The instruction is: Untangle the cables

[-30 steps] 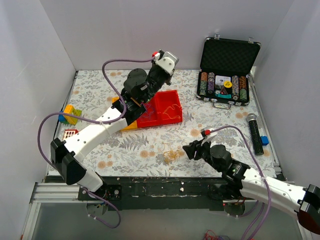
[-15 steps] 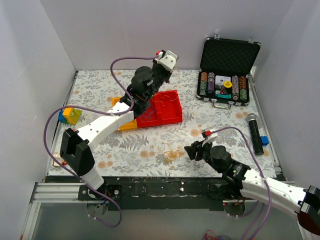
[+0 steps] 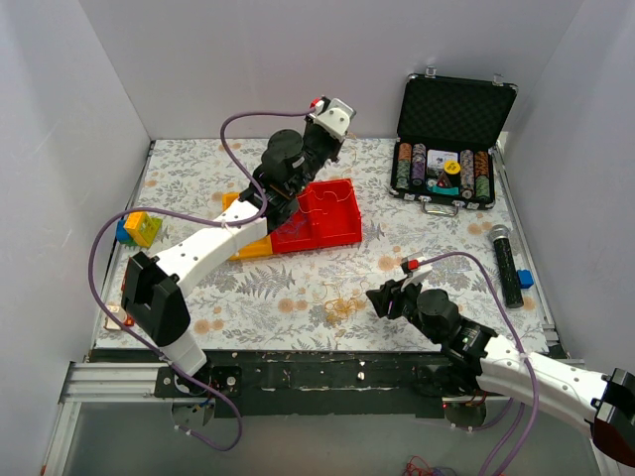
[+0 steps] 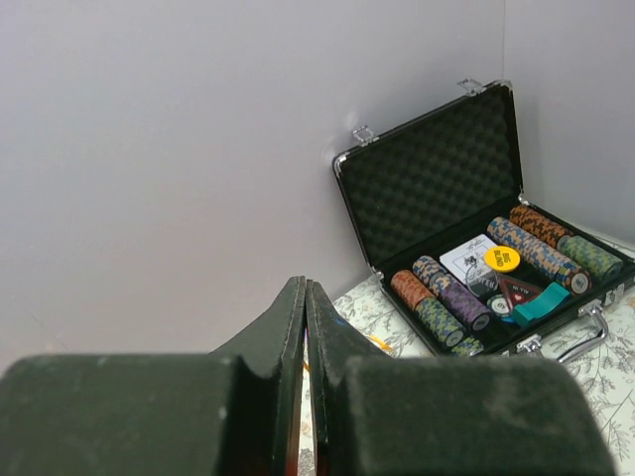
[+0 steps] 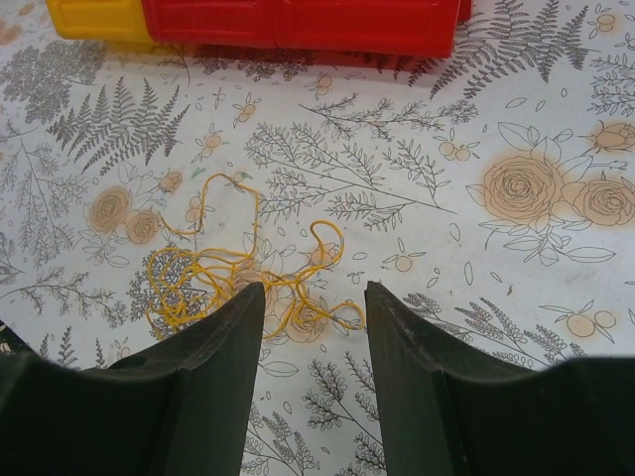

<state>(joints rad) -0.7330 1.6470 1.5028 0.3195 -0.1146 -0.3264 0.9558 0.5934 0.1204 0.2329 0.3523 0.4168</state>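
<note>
Cables: thin yellow-orange loops are seen lying on the floral tablecloth, near-centre, on the near side of the red tray.
Right gripper: fingers are held spread with nothing gripped, tips above the table, just right of the bundle.
Left gripper: fingers are pressed together, raised at the far side, pointed toward the open chip case.
</note>
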